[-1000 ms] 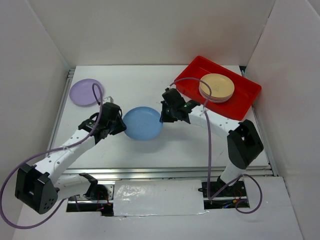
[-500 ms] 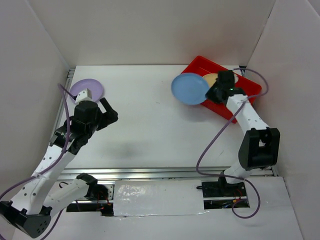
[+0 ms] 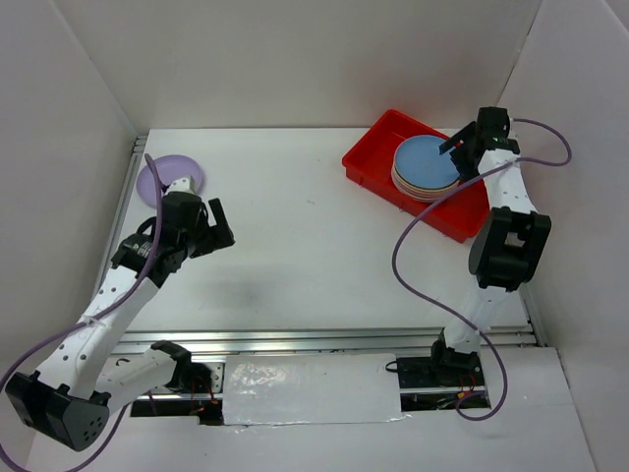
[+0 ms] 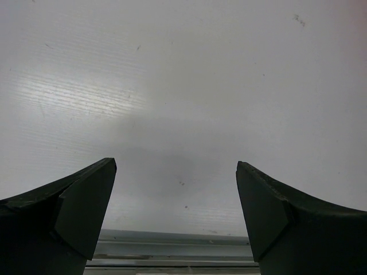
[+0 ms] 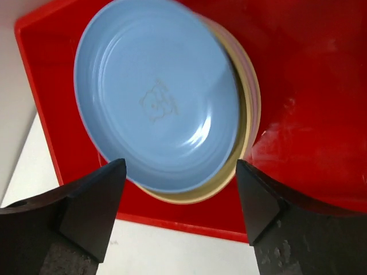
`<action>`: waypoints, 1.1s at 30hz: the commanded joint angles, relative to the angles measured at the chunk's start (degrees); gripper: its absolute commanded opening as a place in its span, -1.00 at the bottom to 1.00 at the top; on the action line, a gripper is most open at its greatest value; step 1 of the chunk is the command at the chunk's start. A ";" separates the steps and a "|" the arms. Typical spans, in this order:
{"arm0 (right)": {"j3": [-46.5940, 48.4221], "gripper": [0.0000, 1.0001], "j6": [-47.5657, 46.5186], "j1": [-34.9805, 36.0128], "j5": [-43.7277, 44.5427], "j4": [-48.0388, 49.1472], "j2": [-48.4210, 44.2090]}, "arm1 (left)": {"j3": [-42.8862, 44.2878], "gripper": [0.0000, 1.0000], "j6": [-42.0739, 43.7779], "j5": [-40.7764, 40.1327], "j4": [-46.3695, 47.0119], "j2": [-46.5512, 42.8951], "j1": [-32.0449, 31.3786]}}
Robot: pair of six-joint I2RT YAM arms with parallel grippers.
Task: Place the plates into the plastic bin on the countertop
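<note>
Looking from the top camera, a shallow rectangular bright red plastic bin [image 3: 378, 143] sits at the far right of the white counter [image 3: 295, 216]. Inside it is a stack of small round plastic plates [image 3: 425, 193], with a light blue plate [image 3: 426, 160] on top. One lilac round plastic plate [image 3: 193, 173] lies on the counter at the far left, partly hidden by the left arm. The left end effector [image 3: 208, 234] hovers near it. The right end effector [image 3: 457, 149] is above the far right edge of the stack.

In the left wrist view, the left end effector [image 4: 176, 166] has its fingers spread wide and holds nothing, over bare counter beside a metal rail [image 4: 172, 238].

In the right wrist view, the right end effector [image 5: 179, 165] is also spread and empty above the light blue plate, which rests on a cream plate [image 5: 189, 198] inside the red bin. The blue plate has an embossed centre mark [image 5: 156, 104], too faint to read.
</note>
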 commanded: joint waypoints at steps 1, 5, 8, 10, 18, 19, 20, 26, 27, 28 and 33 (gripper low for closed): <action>-1.33 0.72 -0.30 1.06 -2.30 -1.73 -5.60 | 1.53 0.99 0.52 2.84 2.36 0.33 2.48; -12.93 1.00 -0.38 2.02 -7.57 5.93 -20.89 | 0.13 0.99 -5.80 5.04 7.44 0.77 4.51; -23.54 1.00 -1.61 4.40 -9.68 8.83 -29.95 | -3.47 0.99 -10.88 5.83 14.29 1.91 8.54; -28.31 1.00 -2.49 8.08 -11.09 11.19 -35.99 | -5.76 0.99 -13.27 7.76 19.64 4.80 13.53; -57.64 1.00 1.62 19.42 -28.56 27.71 -54.39 | -10.76 0.99 -28.91 7.95 36.76 20.97 27.27; -59.69 1.00 2.94 22.05 -29.63 31.39 -57.19 | -11.38 0.99 -30.06 6.47 39.68 22.12 28.32; -63.01 1.00 3.65 23.38 -31.38 32.90 -58.35 | -12.17 0.99 -31.64 6.45 45.37 23.26 29.11; -70.42 1.00 6.47 32.16 -32.63 39.86 -60.56 | -11.39 0.99 -32.89 5.24 56.13 33.81 34.65; -70.87 1.00 6.56 33.05 -32.10 40.12 -60.38 | -11.13 0.99 -32.71 4.26 58.06 35.47 34.92; -71.13 1.00 6.30 33.84 -32.01 40.38 -60.29 | -10.43 0.99 -32.27 3.21 57.91 36.45 35.36; -72.19 1.00 5.94 37.89 -30.34 39.43 -61.60 | 3.00 0.95 -32.96 -1.28 42.67 47.78 37.12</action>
